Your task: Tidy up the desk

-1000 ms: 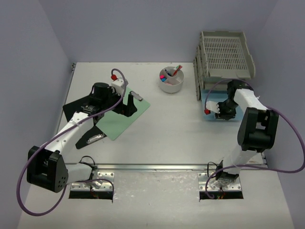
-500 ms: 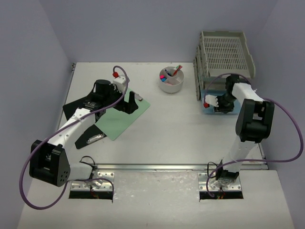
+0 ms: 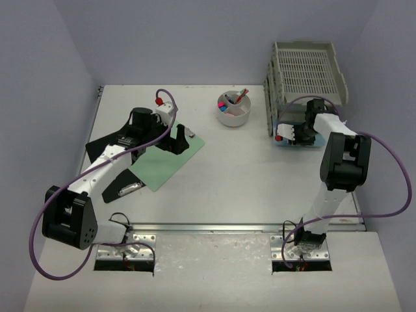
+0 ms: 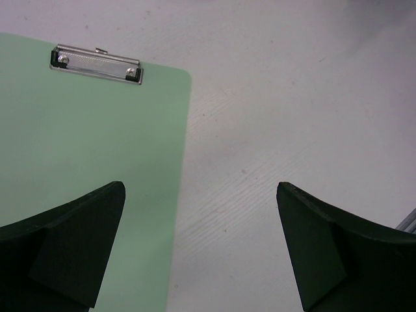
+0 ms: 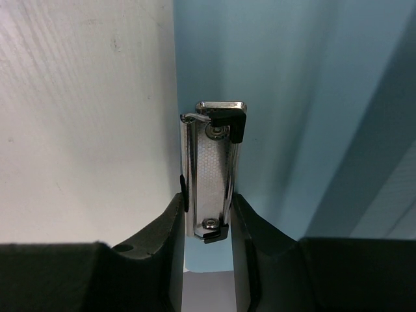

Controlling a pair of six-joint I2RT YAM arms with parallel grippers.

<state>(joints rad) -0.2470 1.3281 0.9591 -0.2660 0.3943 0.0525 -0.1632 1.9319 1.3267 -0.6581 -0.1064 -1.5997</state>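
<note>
The white desk (image 3: 247,182) carries a green clipboard (image 3: 162,164) at the left. My left gripper (image 3: 177,139) hangs open over that board's right edge; in the left wrist view the green clipboard (image 4: 84,143) with its metal clip (image 4: 97,64) lies under the left finger, with bare desk (image 4: 292,97) under the right one. At the right, my right gripper (image 3: 301,134) is shut on the metal clip (image 5: 211,175) of a light blue clipboard (image 5: 279,97). The blue clipboard (image 3: 281,142) lies at the foot of the grey trays and is mostly hidden by the arm.
Stacked grey slotted paper trays (image 3: 309,75) stand at the back right. A white bowl (image 3: 234,110) holding pens sits at the back middle. A black clipboard with a metal clip lies under the left arm. Pale lilac walls enclose the sides.
The right gripper has moved away from me toward the trays, taking the blue clipboard with it. The left gripper has shifted slightly farther back over the green clipboard.
</note>
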